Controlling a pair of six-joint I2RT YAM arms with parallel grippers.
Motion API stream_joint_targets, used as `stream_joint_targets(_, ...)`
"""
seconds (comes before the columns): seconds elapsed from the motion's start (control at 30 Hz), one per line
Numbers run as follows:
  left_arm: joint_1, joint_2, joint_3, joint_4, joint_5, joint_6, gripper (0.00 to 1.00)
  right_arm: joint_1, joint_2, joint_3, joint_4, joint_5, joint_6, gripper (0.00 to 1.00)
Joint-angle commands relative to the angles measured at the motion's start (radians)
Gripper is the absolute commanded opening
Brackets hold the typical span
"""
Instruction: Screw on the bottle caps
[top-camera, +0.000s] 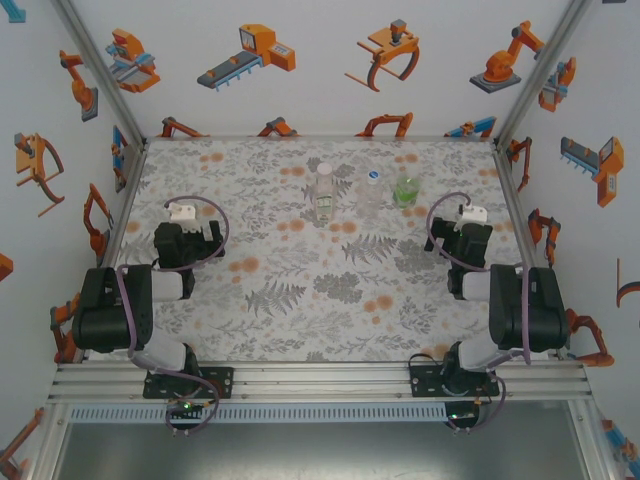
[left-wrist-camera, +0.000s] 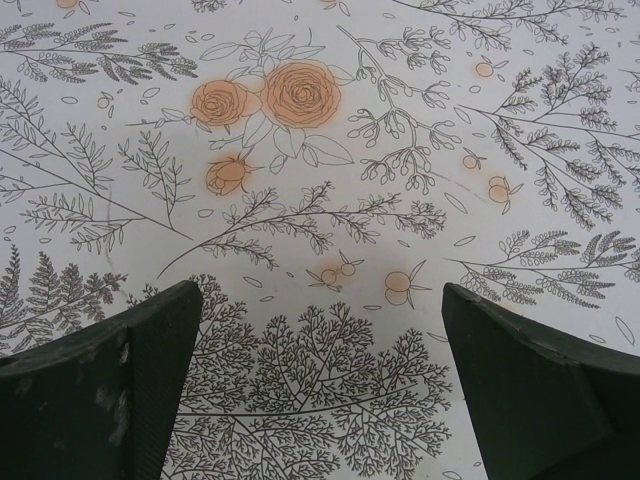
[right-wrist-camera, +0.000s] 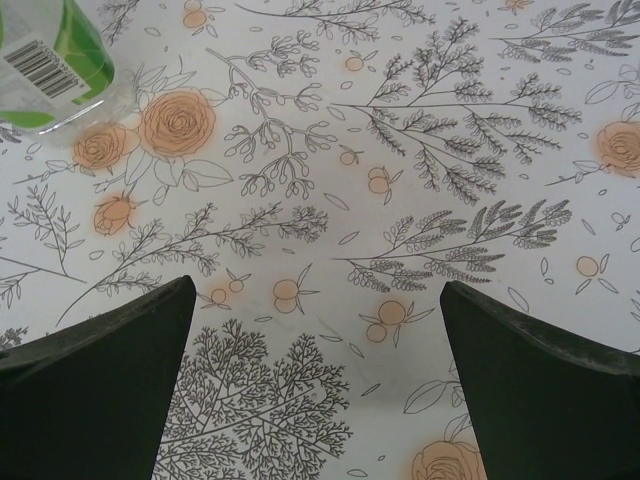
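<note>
Three small clear bottles stand in a row at the far middle of the table. The left bottle (top-camera: 324, 195) has a white-and-green label and a pale cap (top-camera: 323, 169) at its top. The plain middle bottle (top-camera: 370, 192) shows a bluish cap (top-camera: 373, 175) at its top. The right one is the green-labelled bottle (top-camera: 405, 190), whose base also shows as the green bottle (right-wrist-camera: 50, 60) with a barcode. Whether the caps are screwed down I cannot tell. My left gripper (left-wrist-camera: 320, 287) and right gripper (right-wrist-camera: 316, 283) both hang open over bare cloth, the left far from the bottles, the right fairly near the green-labelled one.
A floral tablecloth (top-camera: 300, 290) covers the table. The left arm (top-camera: 180, 245) and right arm (top-camera: 465, 245) sit folded near the side walls. Metal frame posts (top-camera: 100, 70) and printed walls close in the sides and back.
</note>
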Motion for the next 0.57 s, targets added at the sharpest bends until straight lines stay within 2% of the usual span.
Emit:
stream_joint_targets(0.0, 0.004, -0.003, 0.016, 0.009, -0.003, -0.02, 0.97, 0.006, 0.005, -0.005, 0.05, 0.026, -0.001, 0.99)
stream_joint_targets(0.23, 0.004, -0.003, 0.016, 0.009, -0.004, -0.019, 0.97, 0.008, 0.006, -0.004, 0.049, 0.017, -0.002, 0.99)
stream_joint_targets(0.37, 0.004, -0.003, 0.016, 0.009, -0.003, -0.019, 0.97, 0.008, 0.01, 0.013, 0.028, -0.085, -0.044, 0.99)
stream_joint_targets(0.53, 0.004, -0.004, 0.016, 0.008, -0.003, -0.019, 0.97, 0.005, 0.009, 0.018, 0.014, -0.086, -0.042, 0.99)
